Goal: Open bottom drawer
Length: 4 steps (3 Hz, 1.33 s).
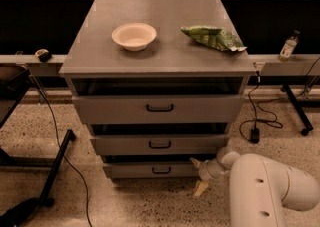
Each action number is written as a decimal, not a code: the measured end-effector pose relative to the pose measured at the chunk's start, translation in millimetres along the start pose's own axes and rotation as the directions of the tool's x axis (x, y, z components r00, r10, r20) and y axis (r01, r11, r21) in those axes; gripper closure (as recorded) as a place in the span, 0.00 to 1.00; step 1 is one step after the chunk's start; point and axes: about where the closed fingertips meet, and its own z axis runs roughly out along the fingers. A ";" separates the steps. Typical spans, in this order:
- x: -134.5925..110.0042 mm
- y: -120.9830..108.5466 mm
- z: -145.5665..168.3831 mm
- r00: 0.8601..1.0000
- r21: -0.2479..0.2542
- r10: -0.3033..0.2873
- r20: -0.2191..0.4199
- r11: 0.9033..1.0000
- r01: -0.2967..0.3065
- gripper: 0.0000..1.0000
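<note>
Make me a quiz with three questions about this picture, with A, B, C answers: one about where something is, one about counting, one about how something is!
1. Where is the gripper?
A. up on top
B. by the right end of the bottom drawer
C. far over on the left

2. How many drawers does the cabinet have?
A. two
B. five
C. three

3. The bottom drawer's handle is:
A. untouched
B. held by the gripper
C. missing

Answers: 1 B, it sits low at that drawer's right corner. 2 C, three fronts stack up. 3 A, the gripper is off to the handle's right.
</note>
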 end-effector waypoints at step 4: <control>-9.6 -7.9 -10.0 1.000 0.007 -0.008 0.000 1.000 0.008 0.38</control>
